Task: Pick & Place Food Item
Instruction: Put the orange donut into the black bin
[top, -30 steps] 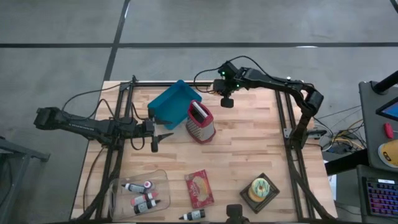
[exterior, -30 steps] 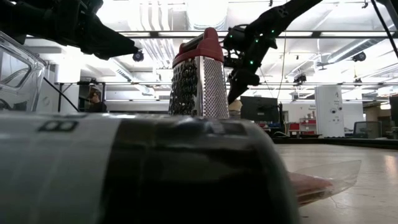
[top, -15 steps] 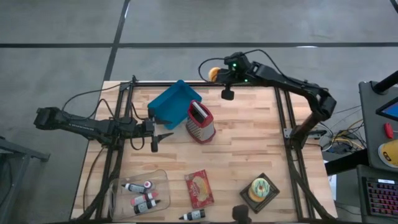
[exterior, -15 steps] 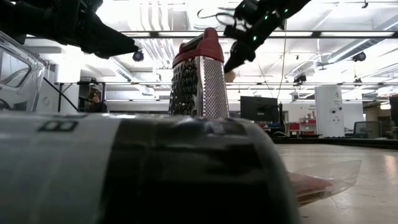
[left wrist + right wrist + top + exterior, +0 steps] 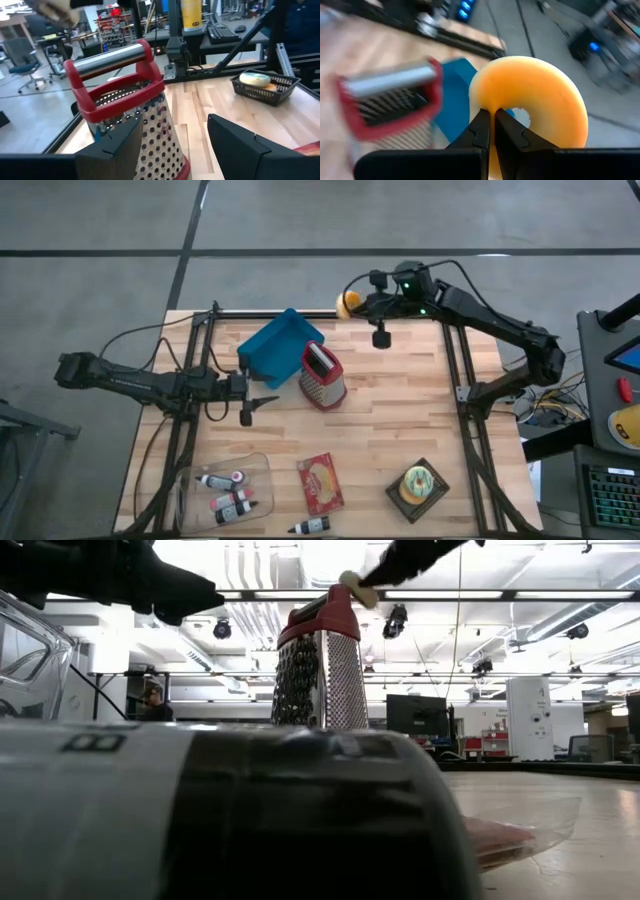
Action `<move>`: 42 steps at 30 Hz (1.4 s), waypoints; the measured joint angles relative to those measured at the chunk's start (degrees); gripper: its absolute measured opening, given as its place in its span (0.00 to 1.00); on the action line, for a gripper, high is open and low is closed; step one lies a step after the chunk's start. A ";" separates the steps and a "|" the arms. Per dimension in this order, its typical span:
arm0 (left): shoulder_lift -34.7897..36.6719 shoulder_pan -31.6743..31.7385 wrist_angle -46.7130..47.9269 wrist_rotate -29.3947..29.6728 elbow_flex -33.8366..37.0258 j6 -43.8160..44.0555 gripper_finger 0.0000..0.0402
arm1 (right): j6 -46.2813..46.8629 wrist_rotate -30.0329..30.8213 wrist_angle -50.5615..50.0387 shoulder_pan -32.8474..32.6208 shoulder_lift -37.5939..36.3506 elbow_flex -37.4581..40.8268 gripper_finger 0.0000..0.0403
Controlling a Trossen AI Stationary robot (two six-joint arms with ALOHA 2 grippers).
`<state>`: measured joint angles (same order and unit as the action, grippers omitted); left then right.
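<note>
An orange ring-shaped food item (image 5: 346,303) hangs high over the table's far edge, with my right gripper (image 5: 357,304) shut on it. In the right wrist view the ring (image 5: 540,100) fills the picture beyond the gripper (image 5: 494,131). In the low view the ring (image 5: 350,586) shows above the grater's top. My left gripper (image 5: 262,400) stands open and level at the left, pointing at the red-framed grater (image 5: 321,375); in its wrist view the gripper (image 5: 175,150) has nothing between its fingers. My right gripper pinches the ring's band (image 5: 492,107) between its two fingers (image 5: 481,131), right beside the hole. The fingers slant down from the table's right side. The ring is lifted clear of everything and sticks out beyond the fingertips.
A blue bin (image 5: 278,345) stands tilted beside the grater (image 5: 130,100). Near the front lie a red packet (image 5: 320,483), a clear box with small bottles (image 5: 226,492) and a black basket (image 5: 417,486) with a round food item; the basket (image 5: 264,86) also shows past the grater.
My right gripper has risen from beside the blue bin and grater, tipping from pointing steeply down to a shallower slant. The orange ring has come up with it, clear of the table.
</note>
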<state>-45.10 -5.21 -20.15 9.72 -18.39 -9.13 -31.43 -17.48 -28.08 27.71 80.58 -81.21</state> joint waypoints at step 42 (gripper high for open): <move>-32.55 0.02 -29.42 -29.92 -17.53 -6.76 0.57 | 3.58 -44.12 11.06 -28.15 7.53 3.79 0.02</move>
<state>-77.65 -5.19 -49.57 -20.20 -35.92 -15.89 -27.86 -61.60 -17.01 -0.44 88.11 -77.42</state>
